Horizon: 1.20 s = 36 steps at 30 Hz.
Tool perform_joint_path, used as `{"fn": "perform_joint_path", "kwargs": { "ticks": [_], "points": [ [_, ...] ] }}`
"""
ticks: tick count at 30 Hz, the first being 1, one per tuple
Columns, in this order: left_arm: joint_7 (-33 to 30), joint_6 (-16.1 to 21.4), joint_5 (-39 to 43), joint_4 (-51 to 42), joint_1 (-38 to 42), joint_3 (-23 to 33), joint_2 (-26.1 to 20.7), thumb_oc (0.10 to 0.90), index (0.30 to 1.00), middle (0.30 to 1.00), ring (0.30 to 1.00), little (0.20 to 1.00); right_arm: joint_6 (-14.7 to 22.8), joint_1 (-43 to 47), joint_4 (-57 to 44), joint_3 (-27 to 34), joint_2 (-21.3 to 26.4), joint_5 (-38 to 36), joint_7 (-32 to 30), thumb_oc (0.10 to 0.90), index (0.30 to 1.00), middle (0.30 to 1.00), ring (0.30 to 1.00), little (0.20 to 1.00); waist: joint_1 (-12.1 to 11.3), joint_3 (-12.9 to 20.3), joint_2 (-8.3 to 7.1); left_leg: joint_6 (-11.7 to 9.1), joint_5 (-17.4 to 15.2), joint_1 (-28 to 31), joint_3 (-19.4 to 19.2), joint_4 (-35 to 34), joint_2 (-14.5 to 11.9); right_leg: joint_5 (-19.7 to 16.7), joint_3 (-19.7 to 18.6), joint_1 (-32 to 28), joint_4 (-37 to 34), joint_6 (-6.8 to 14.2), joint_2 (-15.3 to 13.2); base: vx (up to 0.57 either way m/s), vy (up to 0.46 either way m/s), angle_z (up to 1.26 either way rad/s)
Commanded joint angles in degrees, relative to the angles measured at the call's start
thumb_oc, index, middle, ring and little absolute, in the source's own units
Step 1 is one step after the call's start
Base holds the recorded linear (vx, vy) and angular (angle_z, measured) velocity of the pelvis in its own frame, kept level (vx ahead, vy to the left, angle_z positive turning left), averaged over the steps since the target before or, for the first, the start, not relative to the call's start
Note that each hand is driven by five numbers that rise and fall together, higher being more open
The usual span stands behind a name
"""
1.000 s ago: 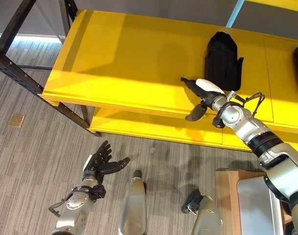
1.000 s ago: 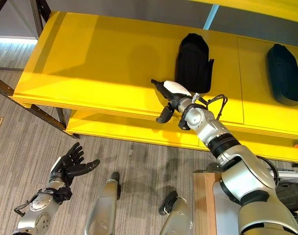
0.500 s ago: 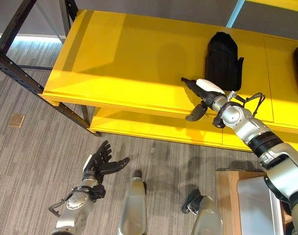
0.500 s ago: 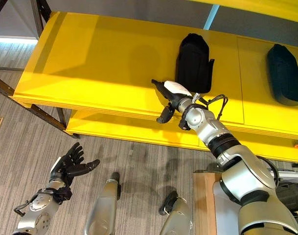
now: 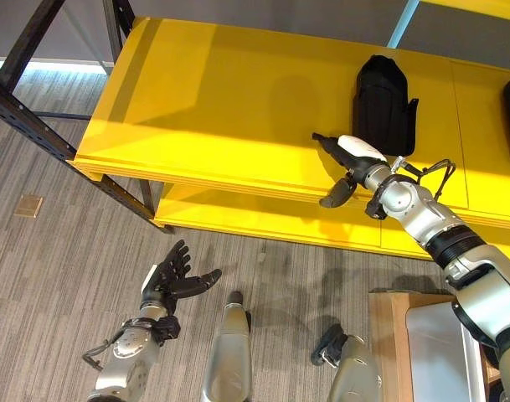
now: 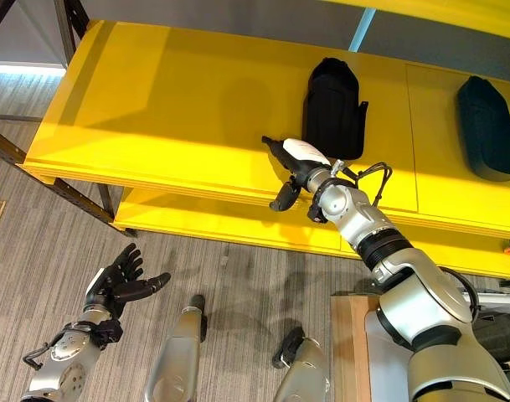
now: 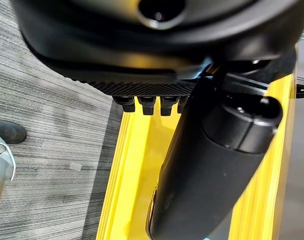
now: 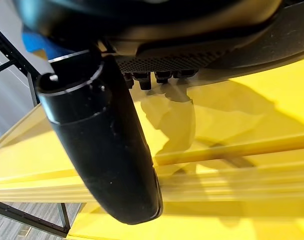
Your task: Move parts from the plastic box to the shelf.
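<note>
While the right hand [image 5: 348, 159] is hovering over the front edge of the yellow shelf [image 5: 221, 100] with fingers straight and nothing in them, a black part [image 5: 383, 104] is lying just beyond it, long axis running toward the shelf's back. Well below, the left hand [image 5: 169, 279] is hanging spread and idle.

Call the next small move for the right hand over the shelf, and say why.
Probably move the right hand farther back over the yellow shelf, onto the part there. Its fingers are straight and hold nothing, and a black part already lies on the shelf just beyond it. The left hand hangs open, low over the floor.
</note>
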State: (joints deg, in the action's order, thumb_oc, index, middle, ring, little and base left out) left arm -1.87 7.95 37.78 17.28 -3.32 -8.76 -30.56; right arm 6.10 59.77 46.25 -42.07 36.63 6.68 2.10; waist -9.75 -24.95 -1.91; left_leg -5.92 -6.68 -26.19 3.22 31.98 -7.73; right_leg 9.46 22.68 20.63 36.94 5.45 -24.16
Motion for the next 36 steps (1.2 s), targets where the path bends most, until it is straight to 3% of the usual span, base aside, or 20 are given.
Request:
{"fn": "perform_joint_path", "kwargs": {
  "ticks": [1, 11, 23, 36],
  "points": [
    [0.4, 6.0, -1.0, -5.1, 0.3, 1.8, -2.9, 0.900, 1.000, 1.000, 1.000, 1.000, -3.6, 7.9, 8.0, 6.2, 10.1, 0.8, -7.6, 0.900, 1.000, 1.000, 1.000, 1.000, -0.1, 2.6, 0.20, 1.8, -1.2, 2.1, 2.6, -2.6, -0.7, -3.3, -3.5, -1.2, 2.6, 2.5, 0.5, 0.00, 0.000, 0.00],
    [0.3, 6.0, -0.8, -5.0, 0.3, 2.0, -2.8, 0.900, 1.000, 1.000, 1.000, 1.000, -3.6, 7.7, 6.6, 6.3, 10.0, 0.8, -7.6, 0.900, 1.000, 1.000, 1.000, 1.000, -0.1, 2.5, 0.31, 1.8, -1.2, 2.1, 2.5, -2.5, -0.8, -3.3, -3.5, -1.1, 2.7, 2.5, 0.6, 0.00, 0.000, 0.00],
    [-0.7, 6.2, -0.8, -4.9, 0.0, 3.7, -2.4, 0.900, 1.000, 1.000, 1.000, 1.000, -0.8, 5.8, -13.7, 11.0, 10.9, -4.0, -8.3, 0.900, 1.000, 1.000, 1.000, 1.000, 0.5, 2.5, -0.03, 1.9, -1.7, 1.7, 1.9, -1.6, -0.7, -3.2, -4.0, -0.5, 3.3, 2.5, 0.5, 0.00, 0.000, -0.01],
    [-0.7, 6.2, -1.3, -6.0, -0.5, 4.1, -1.9, 0.900, 1.000, 1.000, 1.000, 1.000, 2.8, 3.8, -27.4, 14.3, 12.1, -6.8, -8.8, 0.900, 1.000, 1.000, 1.000, 1.000, 1.2, 2.7, -0.68, 2.0, -2.0, 1.5, 2.0, -1.4, -0.7, -3.2, -4.2, -0.3, 3.3, 2.5, 0.5, 0.00, 0.000, -0.01]
  ]
}}
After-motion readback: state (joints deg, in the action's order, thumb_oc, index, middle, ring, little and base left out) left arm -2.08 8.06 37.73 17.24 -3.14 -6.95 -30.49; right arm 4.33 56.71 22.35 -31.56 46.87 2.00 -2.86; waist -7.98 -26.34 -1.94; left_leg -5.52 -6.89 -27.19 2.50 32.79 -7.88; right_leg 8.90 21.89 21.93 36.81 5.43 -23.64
